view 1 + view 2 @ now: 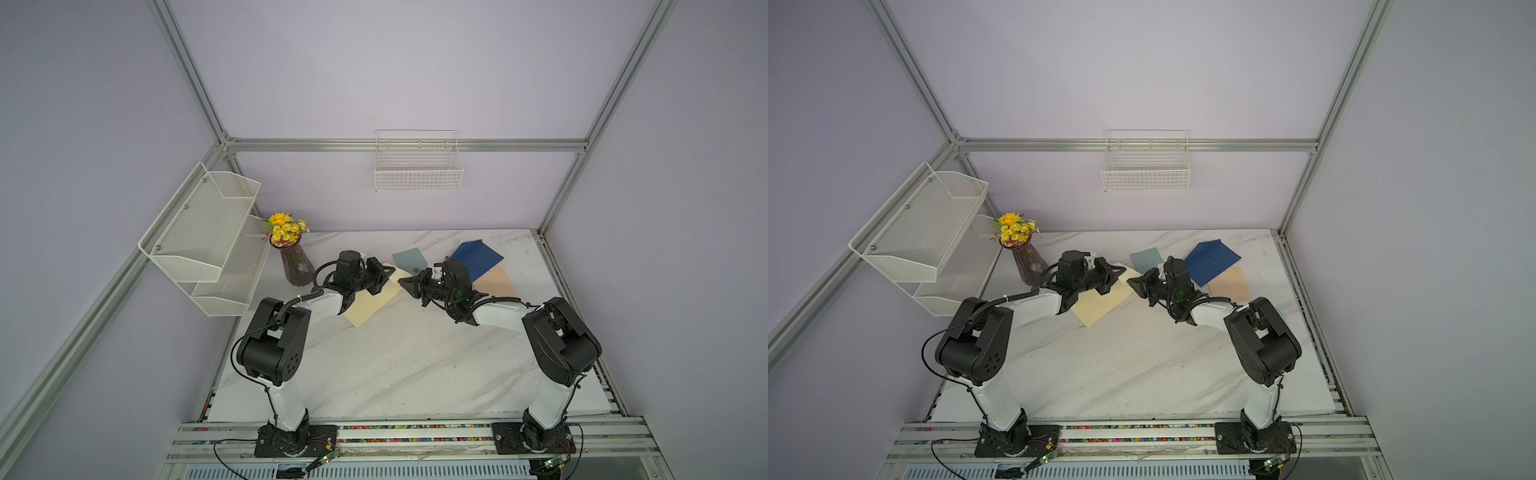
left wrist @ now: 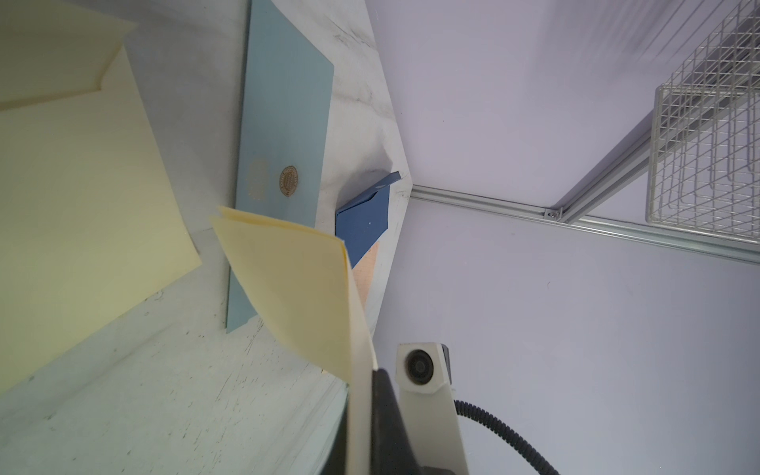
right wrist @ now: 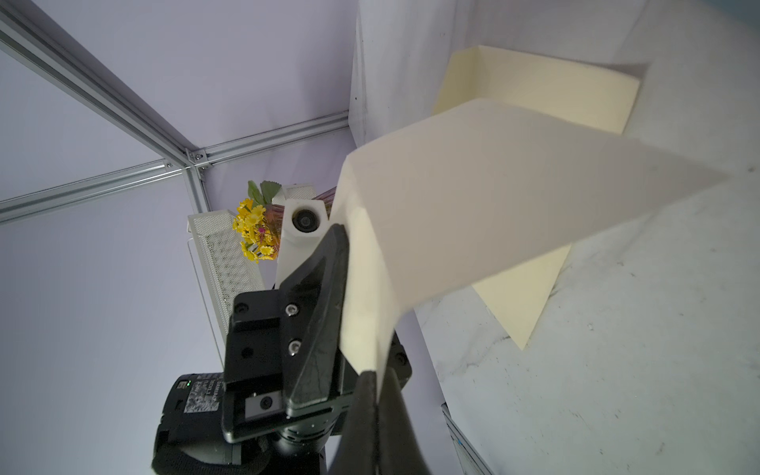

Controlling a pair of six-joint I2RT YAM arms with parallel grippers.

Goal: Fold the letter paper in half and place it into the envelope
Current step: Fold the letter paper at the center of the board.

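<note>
A cream letter paper (image 2: 296, 279), folded into two layers, hangs above the table between both grippers. My left gripper (image 2: 364, 378) is shut on one edge of it. My right gripper (image 3: 376, 376) is shut on a corner of the same paper (image 3: 473, 197). In both top views the two grippers (image 1: 390, 273) (image 1: 404, 283) meet tip to tip at the table's back middle. The cream envelope (image 1: 365, 309) (image 1: 1096, 309) lies flat under them with its flap (image 2: 61, 53) open; the left arm covers part of it.
A light blue envelope (image 1: 409, 258) with a round seal, a dark blue envelope (image 1: 476, 255) and a peach sheet (image 1: 496, 282) lie behind the right gripper. A vase of yellow flowers (image 1: 296, 266) and a white mesh shelf (image 1: 208, 237) stand at the back left. A wire basket (image 1: 417, 166) hangs on the wall.
</note>
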